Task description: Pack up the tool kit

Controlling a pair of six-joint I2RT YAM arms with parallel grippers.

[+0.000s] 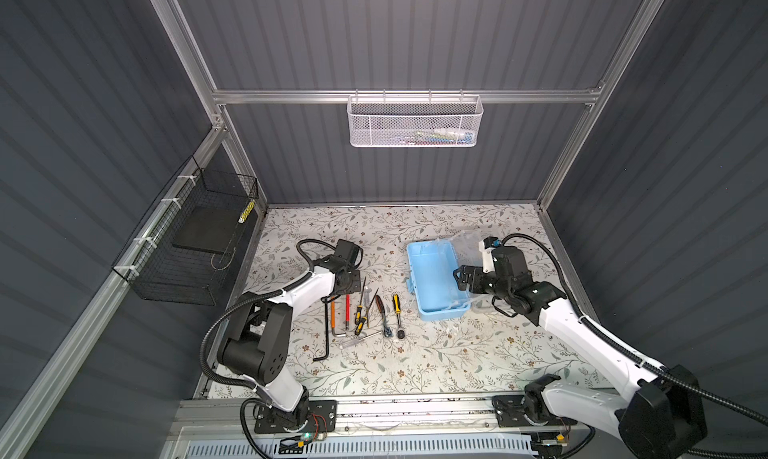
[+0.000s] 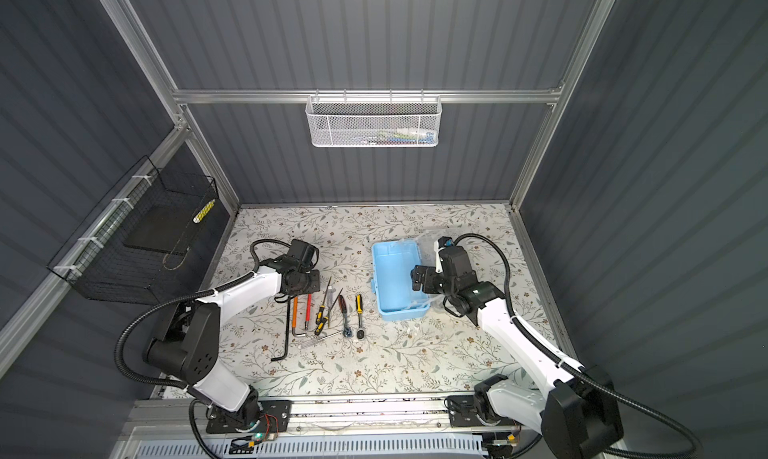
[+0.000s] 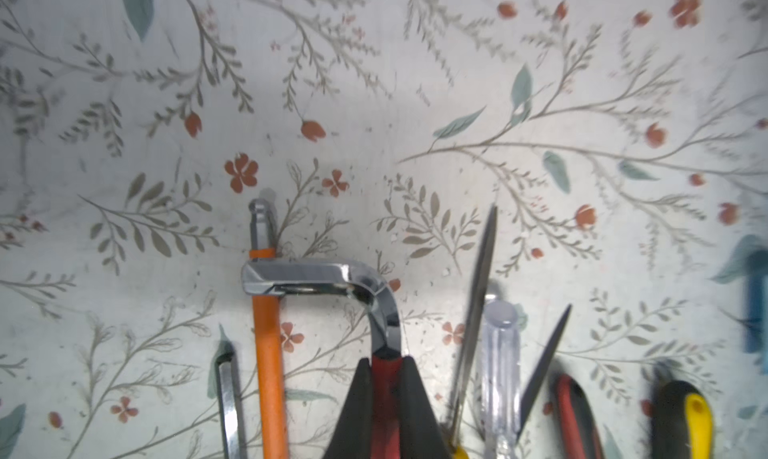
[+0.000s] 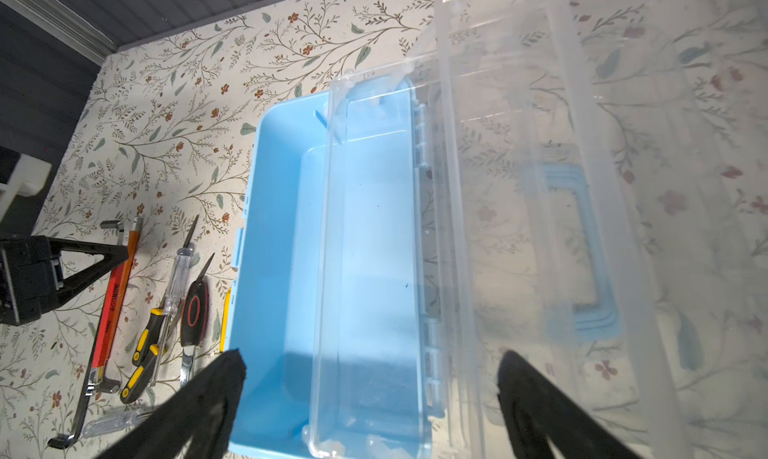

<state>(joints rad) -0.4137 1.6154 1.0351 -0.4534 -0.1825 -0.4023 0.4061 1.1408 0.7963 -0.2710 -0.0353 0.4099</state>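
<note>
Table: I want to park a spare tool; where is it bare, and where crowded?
Bare: the table between tool row and front rail, and between blue box and back wall. Crowded: the tool row, where the left claw grips the red hex key.

We find both top views set high, looking steeply down over the whole table [image 1: 415,365]. Left wrist view sits close above the tool row [image 3: 500,353]; right wrist view, close over the box [image 4: 282,228], shares that row.
</note>
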